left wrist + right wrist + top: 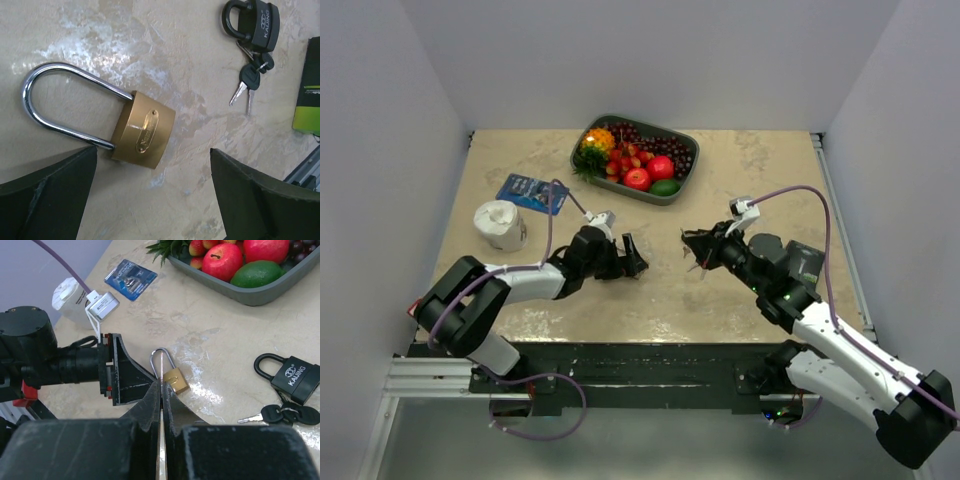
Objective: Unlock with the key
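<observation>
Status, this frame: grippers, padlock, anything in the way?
Left gripper open over the brass padlock with long steel shackle. Right gripper shut, nearby; held key not discernible. Black padlock with keys lies apart.

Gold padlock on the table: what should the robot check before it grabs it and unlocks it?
1. Left gripper open: ok, jaws spread wide.
2. Gold padlock lined up with the left gripper: ok, it lies flat, just ahead of the gap between the fingers.
3. Shackle shut: ok, both legs go into the body, so it looks locked.
4. Key in the right gripper: cannot tell. The gripper is shut, and only a thin pale sliver shows between its fingers.
5. Black padlock and its keys out of the way: ok, they lie apart from the gold one.
6. Keyhole reachable: cannot tell, it is not in view.
</observation>
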You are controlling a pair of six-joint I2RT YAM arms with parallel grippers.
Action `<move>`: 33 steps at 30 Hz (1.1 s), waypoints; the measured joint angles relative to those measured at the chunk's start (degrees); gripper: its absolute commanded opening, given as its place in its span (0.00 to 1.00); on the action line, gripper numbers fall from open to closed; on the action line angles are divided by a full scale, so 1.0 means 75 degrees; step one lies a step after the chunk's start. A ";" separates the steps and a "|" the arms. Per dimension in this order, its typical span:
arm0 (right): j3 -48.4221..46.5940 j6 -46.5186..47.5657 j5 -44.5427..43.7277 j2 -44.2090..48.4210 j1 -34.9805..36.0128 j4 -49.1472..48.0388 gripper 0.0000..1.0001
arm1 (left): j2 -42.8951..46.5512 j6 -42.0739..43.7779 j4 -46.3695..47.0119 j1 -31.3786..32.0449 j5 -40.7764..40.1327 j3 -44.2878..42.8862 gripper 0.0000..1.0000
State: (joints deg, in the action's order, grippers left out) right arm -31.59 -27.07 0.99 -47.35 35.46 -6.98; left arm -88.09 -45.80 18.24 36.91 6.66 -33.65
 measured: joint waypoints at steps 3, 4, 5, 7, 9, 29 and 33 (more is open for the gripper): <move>0.0026 -0.0003 -0.0038 0.0122 0.0000 0.0047 0.00 | -0.0210 0.0289 -0.0245 0.0000 -0.0213 -0.0335 0.99; 0.0029 -0.0003 -0.0044 0.0175 0.0000 0.0061 0.00 | -0.0294 0.0402 -0.0358 0.0000 -0.0286 -0.0478 0.99; 0.0032 -0.0006 -0.0058 0.0224 0.0000 0.0079 0.00 | -0.0376 0.0475 -0.0423 0.0000 -0.0332 -0.0589 0.99; 0.0032 -0.0015 -0.0076 0.0335 -0.0003 0.0114 0.00 | -0.0560 0.0659 -0.0536 0.0000 -0.0417 -0.0836 0.99; 0.0035 -0.0032 -0.0099 0.0396 0.0000 0.0149 0.00 | -0.0691 0.0772 -0.0574 -0.0003 -0.0443 -0.0982 0.99; 0.0364 -0.0117 -0.0268 0.0586 0.0000 0.0417 0.00 | -0.0635 0.1440 -0.1955 0.0152 -0.1932 -0.1425 0.99; 0.0405 -0.0146 -0.0303 0.0586 0.0000 0.0437 0.00 | -0.0600 0.1378 -0.2177 0.0434 -0.2267 -0.1428 0.99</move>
State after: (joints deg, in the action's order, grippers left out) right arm -28.56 -28.16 -1.28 -42.96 35.46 -3.70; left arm -92.60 -35.46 1.91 40.16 -10.35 -44.36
